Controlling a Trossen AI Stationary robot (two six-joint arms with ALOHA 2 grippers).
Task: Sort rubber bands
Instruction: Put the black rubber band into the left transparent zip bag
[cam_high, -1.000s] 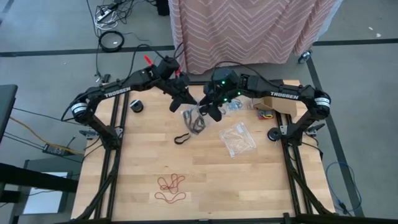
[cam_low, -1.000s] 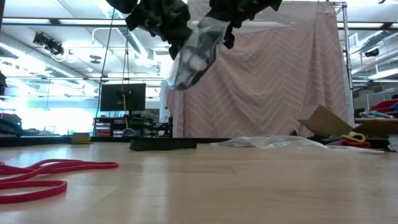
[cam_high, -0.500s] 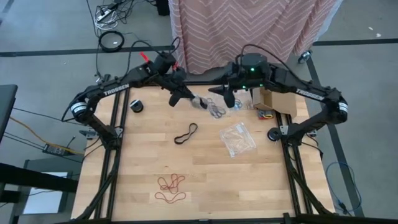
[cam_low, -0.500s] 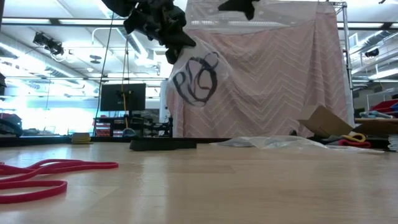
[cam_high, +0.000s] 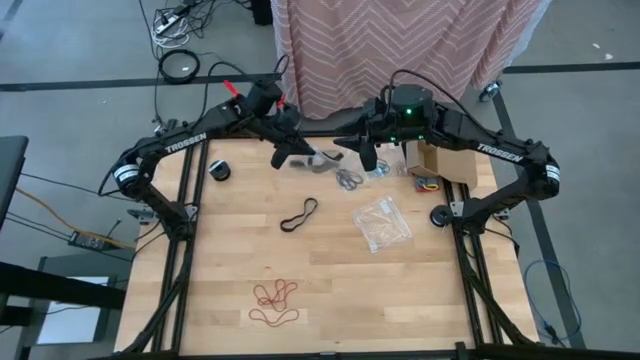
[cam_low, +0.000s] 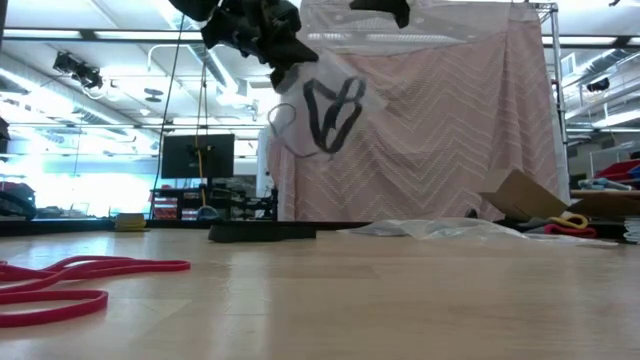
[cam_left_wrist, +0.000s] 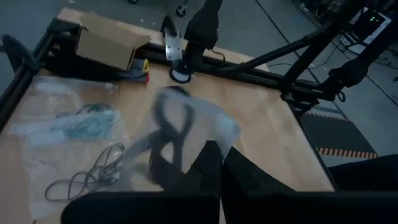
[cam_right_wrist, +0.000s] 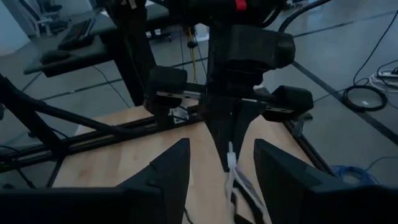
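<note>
Left gripper (cam_high: 285, 155), upper centre of the high view, is pinched shut on a clear plastic bag (cam_low: 322, 112) with black rubber bands (cam_low: 331, 108) inside, hanging above the table (cam_high: 330, 290). Right gripper (cam_high: 365, 158) sits just beside it, fingers apart, holding nothing.

Laid out so far: red rubber bands (cam_high: 275, 303) lower centre, one black band (cam_high: 299, 214) mid-table. More bagged bands (cam_high: 380, 222) lie right of centre. Judged early; most sorting remains.
</note>
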